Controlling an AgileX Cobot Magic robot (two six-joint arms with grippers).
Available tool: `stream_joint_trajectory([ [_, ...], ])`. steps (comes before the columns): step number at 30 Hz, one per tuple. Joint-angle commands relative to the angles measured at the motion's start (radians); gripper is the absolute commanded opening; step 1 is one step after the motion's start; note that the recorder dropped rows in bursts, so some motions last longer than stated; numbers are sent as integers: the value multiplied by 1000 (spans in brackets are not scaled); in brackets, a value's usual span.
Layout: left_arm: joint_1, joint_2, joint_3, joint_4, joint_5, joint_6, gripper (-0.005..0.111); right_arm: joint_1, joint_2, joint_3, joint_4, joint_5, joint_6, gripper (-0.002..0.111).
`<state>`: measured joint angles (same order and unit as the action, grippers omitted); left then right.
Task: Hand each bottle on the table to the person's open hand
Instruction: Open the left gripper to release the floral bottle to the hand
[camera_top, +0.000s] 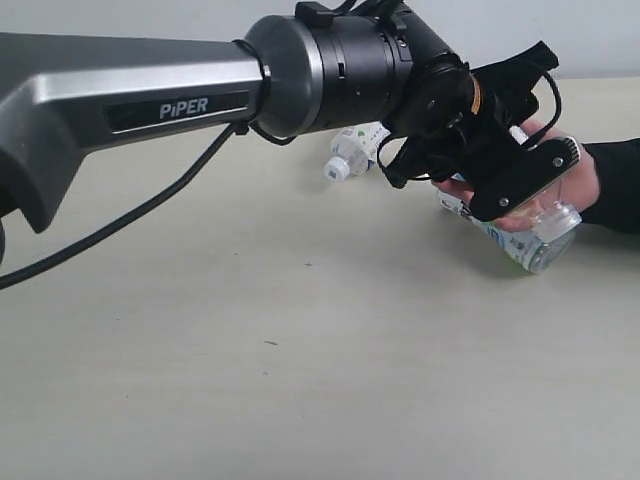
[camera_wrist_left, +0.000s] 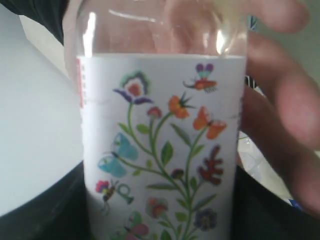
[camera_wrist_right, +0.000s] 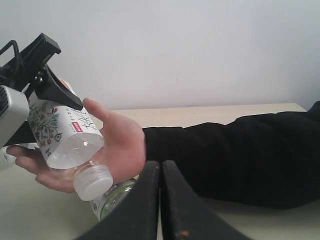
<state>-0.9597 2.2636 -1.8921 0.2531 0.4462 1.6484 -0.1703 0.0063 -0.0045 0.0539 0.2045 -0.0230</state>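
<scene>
The floral white-label bottle (camera_wrist_left: 160, 150) fills the left wrist view, and my left gripper (camera_wrist_left: 160, 205) is shut on it, a black finger on each side. In the exterior view this gripper (camera_top: 525, 185) reaches across to the right and holds the bottle (camera_top: 553, 215) in the person's open hand (camera_top: 582, 180). The right wrist view shows the bottle (camera_wrist_right: 65, 140) lying in the palm (camera_wrist_right: 120, 142), white cap down. A green-labelled bottle (camera_top: 508, 247) lies on the table (camera_top: 300, 350) under the hand. My right gripper (camera_wrist_right: 160, 172) is shut and empty, near the person's sleeve.
Another bottle with a white cap (camera_top: 352, 153) lies on its side behind the left arm. The person's black-sleeved forearm (camera_wrist_right: 235, 155) rests across the table on the right. The left arm's thick grey link (camera_top: 130, 100) and its cable span the upper left.
</scene>
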Motion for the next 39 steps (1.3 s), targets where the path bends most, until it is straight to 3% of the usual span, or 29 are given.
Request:
stream_joint_trajectory([
  [1, -5, 6, -7, 2, -10, -1, 0, -5, -6, 4, -2, -4, 0, 1],
  [4, -5, 6, -7, 2, -15, -1, 0, -5, -6, 4, -2, -4, 0, 1],
  [7, -7, 6, -7, 2, -15, -4, 11, -5, -6, 4, -2, -4, 0, 1],
  [13, -7, 6, -7, 2, -17, -4, 57, -5, -6, 4, -2, -4, 0, 1],
  [16, -7, 6, -7, 2, -28, -12, 73, -5, -6, 4, -4, -4, 0, 1],
  [39, -7, -20, -7, 55, -23, -11, 76, -5, -6, 4, -4, -4, 0, 1],
])
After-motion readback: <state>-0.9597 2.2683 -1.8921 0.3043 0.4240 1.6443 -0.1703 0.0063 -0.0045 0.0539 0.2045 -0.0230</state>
